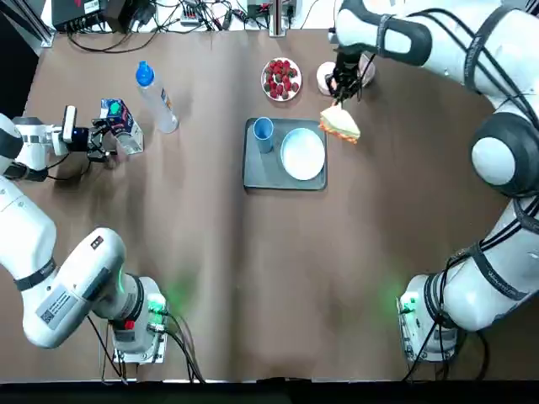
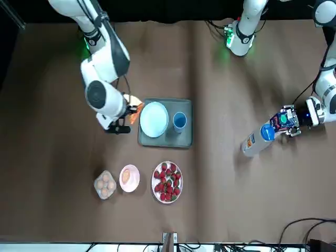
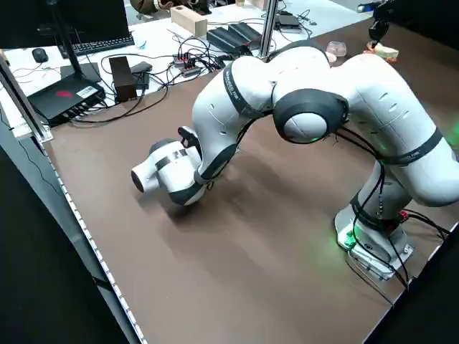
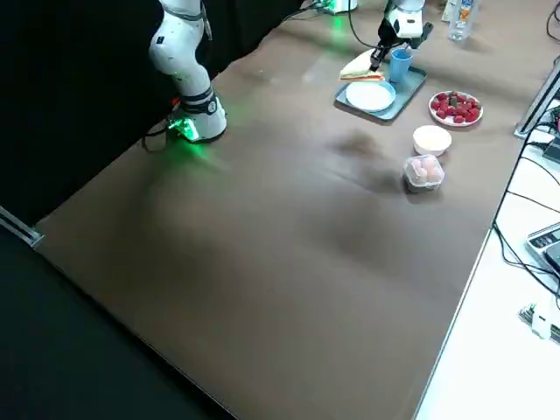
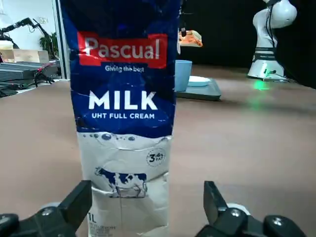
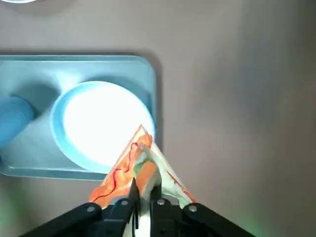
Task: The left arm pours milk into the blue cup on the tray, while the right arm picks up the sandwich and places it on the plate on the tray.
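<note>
While the right hand [image 6: 143, 205] grips the sandwich [image 6: 148, 173] between its two fingers, lifted near the tray's edge, the left hand [image 5: 148, 210] has its fingers spread around the milk [image 5: 123, 113], apart on either side of the carton, and no firm hold shows.

The sandwich is already off the table [image 1: 253, 303], so the picking half of the right arm's job looks done. What remains for it is the placing: the plate [image 1: 302, 154] lies on the tray [image 1: 286, 182] with nothing on it, and the wedge hangs just beside, on the side of the tray away from the blue cup [image 1: 263, 133]. A short move across, a lowering and a release would probably finish that part.

The left arm appears further behind. Its carton stands upright beside the clear bottle [image 1: 158, 99], well apart from the tray, and the blue cup stands upright next to the plate. Closing on the milk, lifting it, carrying it across, tilting it over the cup and setting it down again all seem to be left. Whether the cup holds any milk cannot be told, though with the carton where it is, pouring seems not yet begun. The bottle close by could be knocked as the carton leaves. Overall, the task looks to be in its early part.
</note>
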### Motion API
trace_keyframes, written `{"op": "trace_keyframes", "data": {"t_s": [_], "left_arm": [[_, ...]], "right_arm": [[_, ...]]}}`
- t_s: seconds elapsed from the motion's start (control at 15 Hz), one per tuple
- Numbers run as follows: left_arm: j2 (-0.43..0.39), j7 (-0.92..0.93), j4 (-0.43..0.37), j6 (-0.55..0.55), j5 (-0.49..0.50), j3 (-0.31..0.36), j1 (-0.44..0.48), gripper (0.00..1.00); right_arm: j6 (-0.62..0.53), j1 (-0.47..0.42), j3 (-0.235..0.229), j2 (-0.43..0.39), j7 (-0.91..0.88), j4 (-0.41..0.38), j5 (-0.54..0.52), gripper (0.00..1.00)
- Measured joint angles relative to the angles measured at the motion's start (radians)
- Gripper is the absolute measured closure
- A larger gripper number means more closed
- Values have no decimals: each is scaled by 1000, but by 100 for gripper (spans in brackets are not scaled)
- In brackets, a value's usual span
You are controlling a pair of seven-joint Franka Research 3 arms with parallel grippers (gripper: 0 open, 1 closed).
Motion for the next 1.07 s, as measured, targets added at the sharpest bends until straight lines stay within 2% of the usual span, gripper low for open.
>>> {"op": "trace_keyframes", "data": {"t_s": [0.27, 0.53, 1.07], "left_arm": [[0, 3, -3, 1, -40, -1, -15, 0], [0, 10, -2, 2, -61, -3, -18, 0], [0, 12, 4, 12, -64, -33, -20, 0]], "right_arm": [[98, 93, -1, 136, 150, 92, 9, 89], [248, 141, -2, 231, 177, 119, 9, 89], [282, 163, -6, 312, 177, 125, -31, 90]]}}
